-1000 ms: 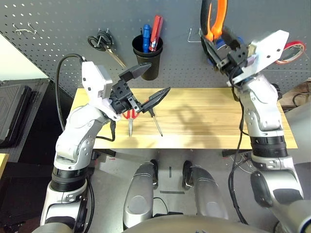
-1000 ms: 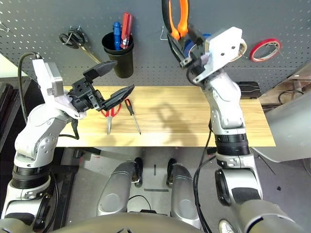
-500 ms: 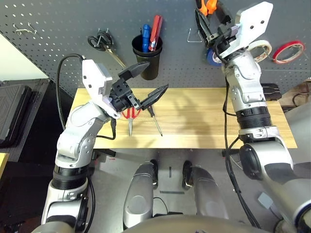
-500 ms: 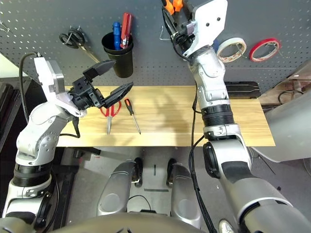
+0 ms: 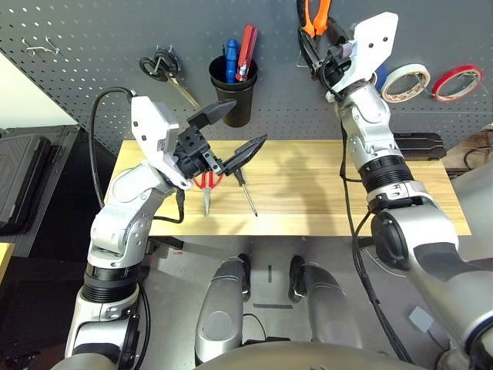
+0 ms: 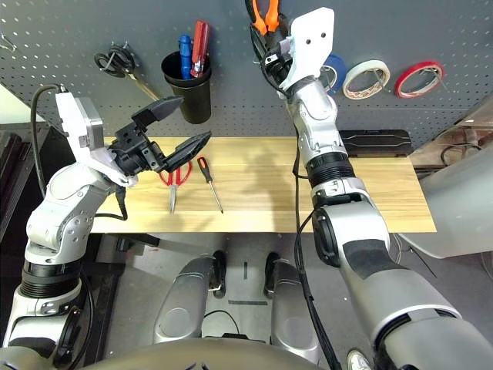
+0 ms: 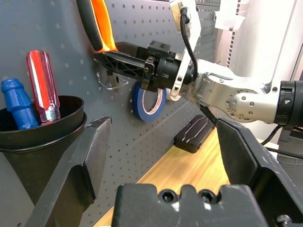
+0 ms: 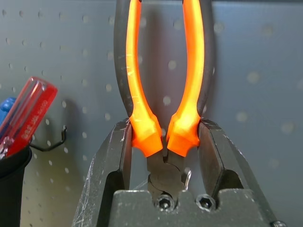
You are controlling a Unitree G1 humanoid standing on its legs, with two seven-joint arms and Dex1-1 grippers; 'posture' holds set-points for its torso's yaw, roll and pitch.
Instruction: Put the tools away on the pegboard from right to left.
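My right gripper is raised against the pegboard, shut on the orange-and-black-handled pliers, handles pointing up. In the right wrist view both fingers clamp the pliers just above their joint. A wire hook sits just beside them. The whitish tape roll hangs on the board. The black-and-orange screwdriver and red-handled scissors lie on the wooden table. My left gripper hovers open above them, holding nothing.
A black cup on the board holds a blue-handled and a red-handled tool. Black-handled scissors hang to its left. A blue tape roll and a red tape roll hang at the right. A black case lies at the table's back right.
My right arm has swung left along the pegboard with the pliers, uncovering the whitish tape roll. The left arm has stayed put.
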